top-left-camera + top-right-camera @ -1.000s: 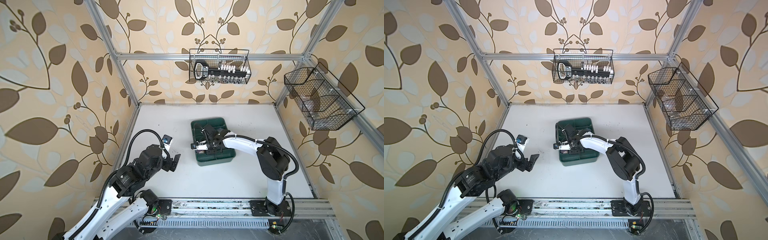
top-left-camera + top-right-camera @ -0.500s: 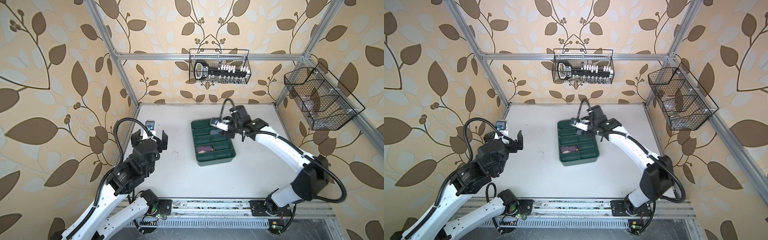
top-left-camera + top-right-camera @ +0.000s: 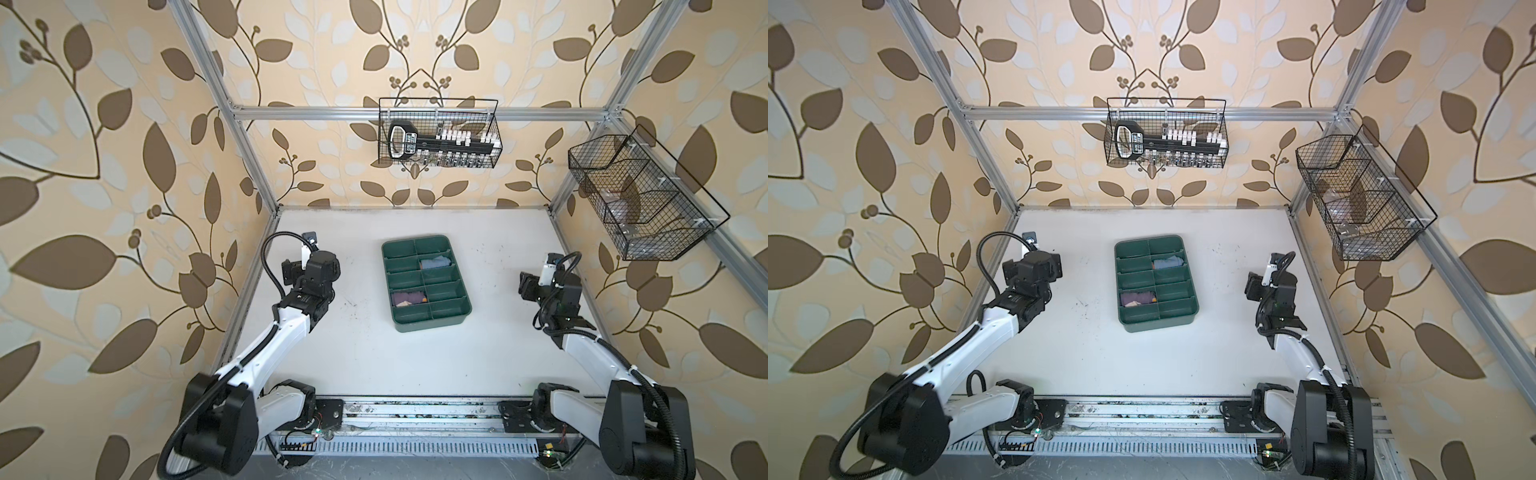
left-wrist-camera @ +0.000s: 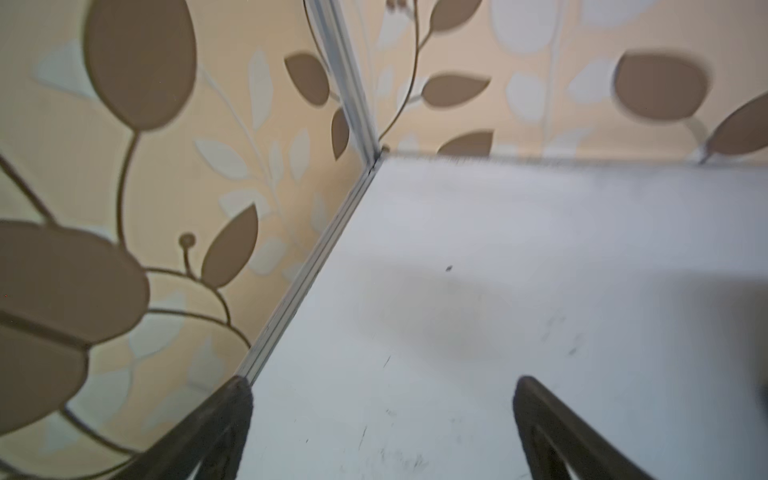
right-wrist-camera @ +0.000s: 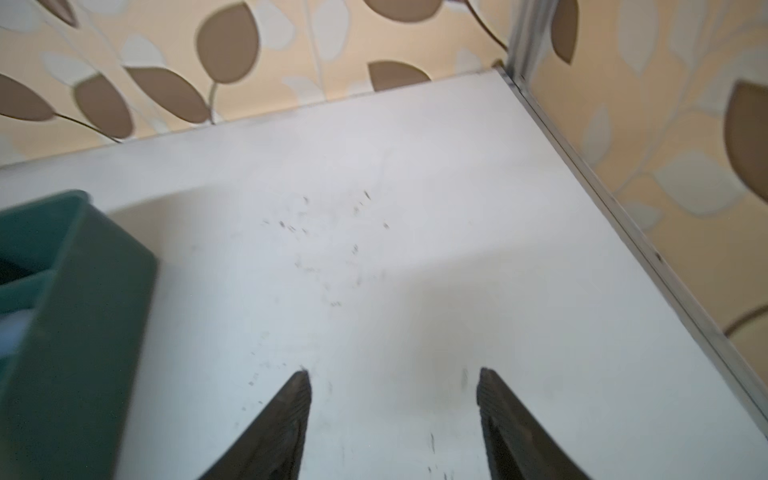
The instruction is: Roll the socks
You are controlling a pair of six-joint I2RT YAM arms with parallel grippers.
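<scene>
**Desk:** Where are the socks?

**Operator:** Both sit in the green tray (image 3: 430, 323). I see the purple sock (image 3: 409, 298) bundled in a left-column compartment near the tray's front, and the grey-blue sock (image 3: 435, 263) in a right-column one toward its back.

**Desk:** And the claws?

**Operator:** The left gripper (image 4: 382, 386) hangs well left of the tray — jaws spread wide, gripping nothing. The right gripper (image 5: 394, 374) is off the tray's right side, jaws apart, also gripping nothing.
</scene>
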